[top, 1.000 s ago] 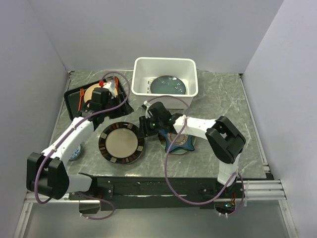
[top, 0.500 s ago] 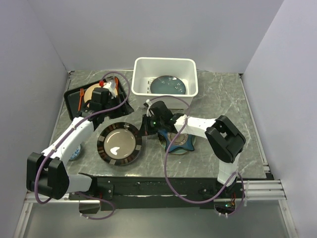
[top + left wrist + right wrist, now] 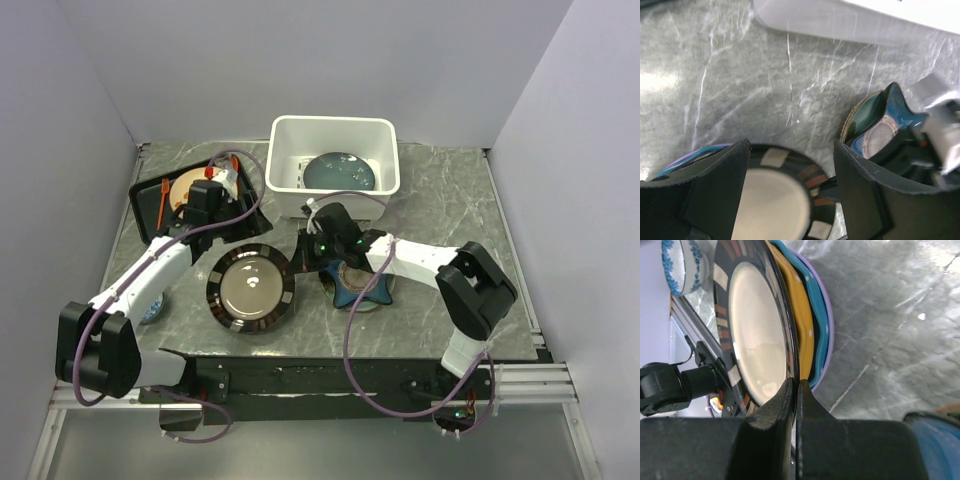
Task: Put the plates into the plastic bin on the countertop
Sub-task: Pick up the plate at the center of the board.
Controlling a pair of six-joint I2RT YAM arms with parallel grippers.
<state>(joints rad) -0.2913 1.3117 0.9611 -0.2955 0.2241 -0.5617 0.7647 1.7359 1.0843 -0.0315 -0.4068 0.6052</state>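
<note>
**Right arm has the dark-rimmed plate by its edge**

The right gripper (image 3: 796, 386) is clamped tight on the rim of the dark-rimmed beige plate (image 3: 250, 287), jaws pinched right down on that edge. The plate sits tilted on the near left part of the countertop (image 3: 450, 200), its gripped side raised off the orange plate (image 3: 796, 315) and teal plate (image 3: 816, 325) stacked beneath.

The left gripper (image 3: 790, 150) hangs wide open above the same plate, holding nothing.

At the back, the plastic bin (image 3: 335, 124) has one glossy teal plate (image 3: 340, 171) lying in it. The navy star-shaped plate (image 3: 362, 287) lies under the right arm.
</note>
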